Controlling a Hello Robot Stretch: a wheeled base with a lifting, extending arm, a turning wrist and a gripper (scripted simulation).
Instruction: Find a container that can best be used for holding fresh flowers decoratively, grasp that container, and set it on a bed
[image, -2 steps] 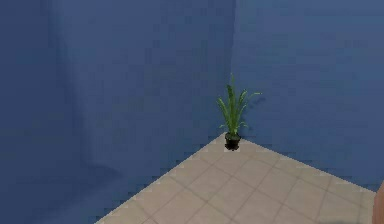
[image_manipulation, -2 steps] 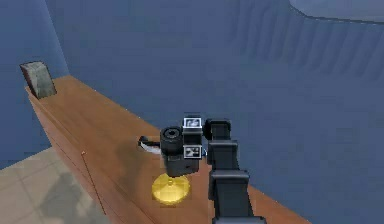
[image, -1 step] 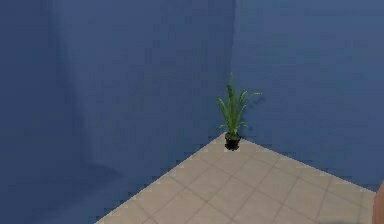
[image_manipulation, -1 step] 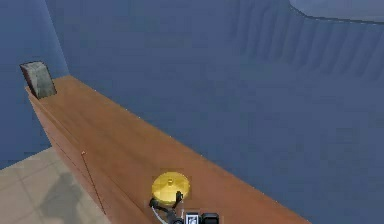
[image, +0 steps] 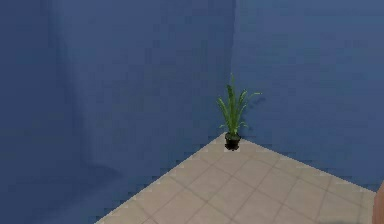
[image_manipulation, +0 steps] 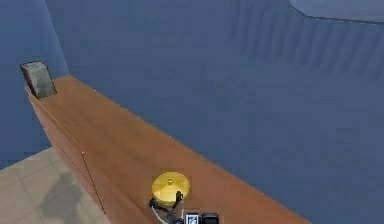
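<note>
One small white square (image_manipulation: 192, 218) with black marks is seen at the arm side view's bottom edge, just right of the middle; the marks are too small to be read. Just left of it the dark end effector (image_manipulation: 168, 205) is seen low over the near end of a long wooden counter (image_manipulation: 110, 130), its thin fingers turned toward a yellow round object (image_manipulation: 171, 186) lying on the counter at its tip. Whether the end effector has hold of anything cannot be told, nor whether the yellow object is the flower container. At the counter's far left end a small grey block-like object (image_manipulation: 38, 78) is stood. In the forward view a potted plant (image: 232, 115) in a dark pot is stood on the pale tiled floor (image: 230, 190), in the far corner.
</note>
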